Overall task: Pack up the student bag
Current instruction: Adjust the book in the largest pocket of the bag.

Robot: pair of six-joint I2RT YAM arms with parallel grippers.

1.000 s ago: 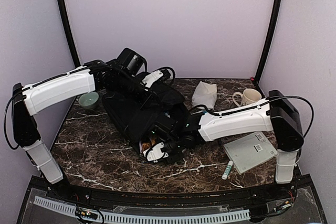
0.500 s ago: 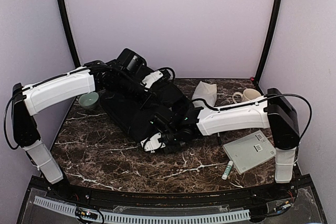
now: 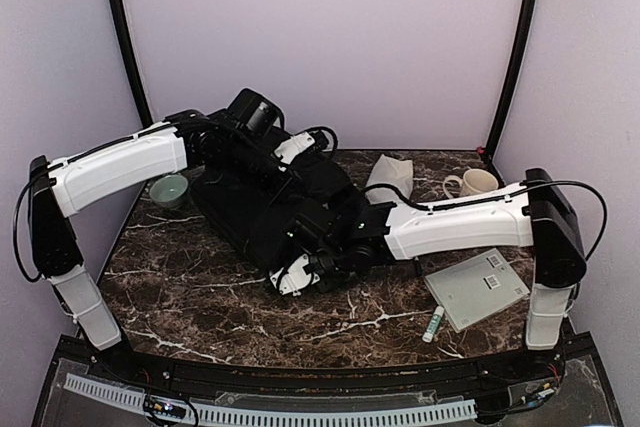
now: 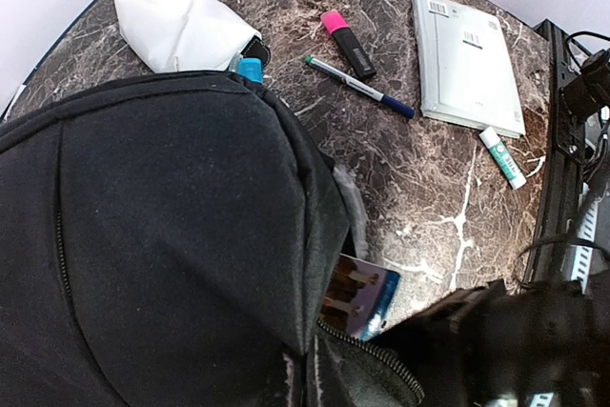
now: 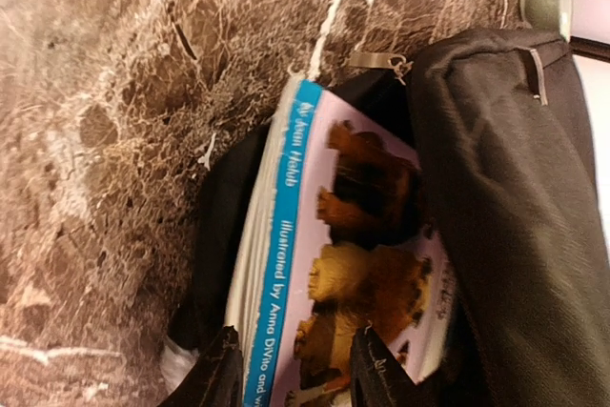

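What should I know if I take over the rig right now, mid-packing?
Left pincer: shut, apparently pinching the top of the backpack to hold it up.
Right pincer: fingers either side of the near end of the book; grip unclear.
Done: book part way into the backpack's opening, one corner sticking out.
Left: push it fully in. Pad, pen, highlighter, glue stick and white pouch lie on the table.

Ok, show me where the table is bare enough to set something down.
Biggest bare patch: front-left marble, between the student bag, the bowl and the near edge. A smaller one lies front-centre, between bag and notebook. Crowded: the right side, with mug, pouch, highlighter, pen and glue stick.
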